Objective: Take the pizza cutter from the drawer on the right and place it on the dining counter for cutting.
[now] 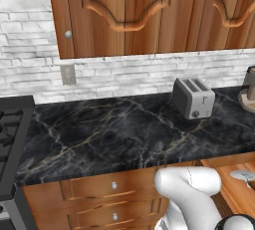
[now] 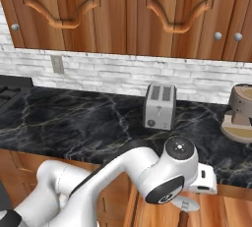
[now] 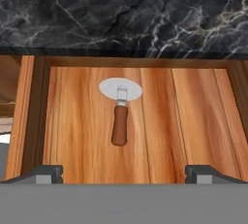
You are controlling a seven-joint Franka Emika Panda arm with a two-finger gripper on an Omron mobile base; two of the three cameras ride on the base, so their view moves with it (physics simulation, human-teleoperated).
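Note:
The drawer point(image 3: 193, 121) stands pulled out below the black marble worktop point(image 3: 121, 14), its flat wooden floor bare apart from one tool. In it lies the pizza cutter point(image 3: 120, 109), silver wheel toward the worktop and brown handle pointing back at me. My gripper point(image 3: 124, 175) hovers above it, open, with the fingertips point(image 3: 48, 173) wide apart on either side of the handle's line and nothing between them. From the base, the cutter's wheel point(image 1: 244, 175) peeks past the arm in the drawer point(image 1: 234, 189); on the other side the cutter point(image 2: 184, 207) lies just under my hand. The dining counter is out of view.
A silver toaster point(image 1: 193, 97) point(image 2: 159, 106) stands on the worktop point(image 1: 114, 129) by the brick wall. A black stove point(image 1: 10, 134) sits at far left, a brown appliance point(image 2: 240, 113) at far right. Wall cabinets point(image 1: 149, 10) hang above; closed drawer fronts point(image 1: 114, 185) lie left of the arm.

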